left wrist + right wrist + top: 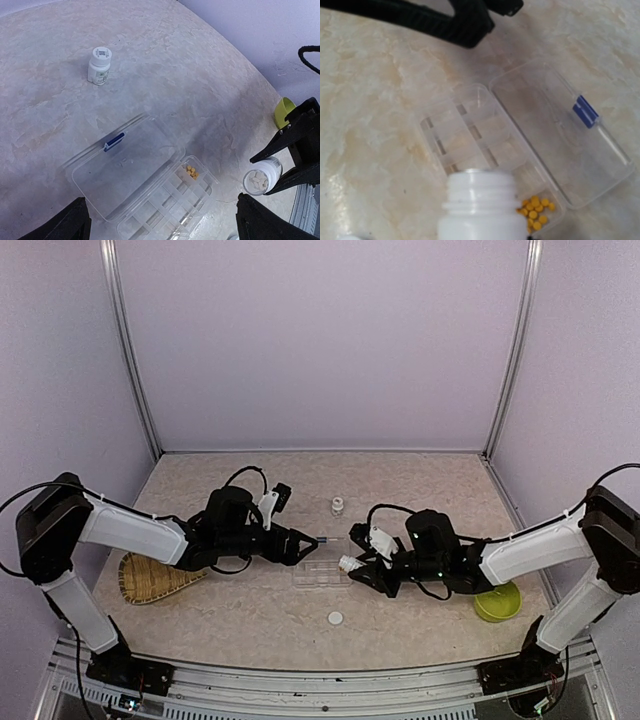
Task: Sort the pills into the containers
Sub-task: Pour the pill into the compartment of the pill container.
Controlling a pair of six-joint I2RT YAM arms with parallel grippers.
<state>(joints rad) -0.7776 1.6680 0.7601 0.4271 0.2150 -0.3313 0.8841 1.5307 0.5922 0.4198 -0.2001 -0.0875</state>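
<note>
Both arms reach low toward mid-table [250, 625]: the left gripper [309, 541] gapes wide and empty beside the open clear box [131, 165], the right gripper [357, 565] clamps a tipped, uncapped white bottle [262, 177] near it, and orange-yellow pills [192, 172] sit in what seems a corner compartment.

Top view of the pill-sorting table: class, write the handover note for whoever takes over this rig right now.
Left pincer: open, empty, above the compartment box.
Right pincer: shut on the open white bottle, tipped towards the box, white pills inside.
Box: mid-table, lid laid open flat; capped bottle stands behind it, loose white cap on the near side.
Done: yellow pills in one end compartment.
Left: other compartments look empty; white pills to pour, capped bottle unopened.
</note>
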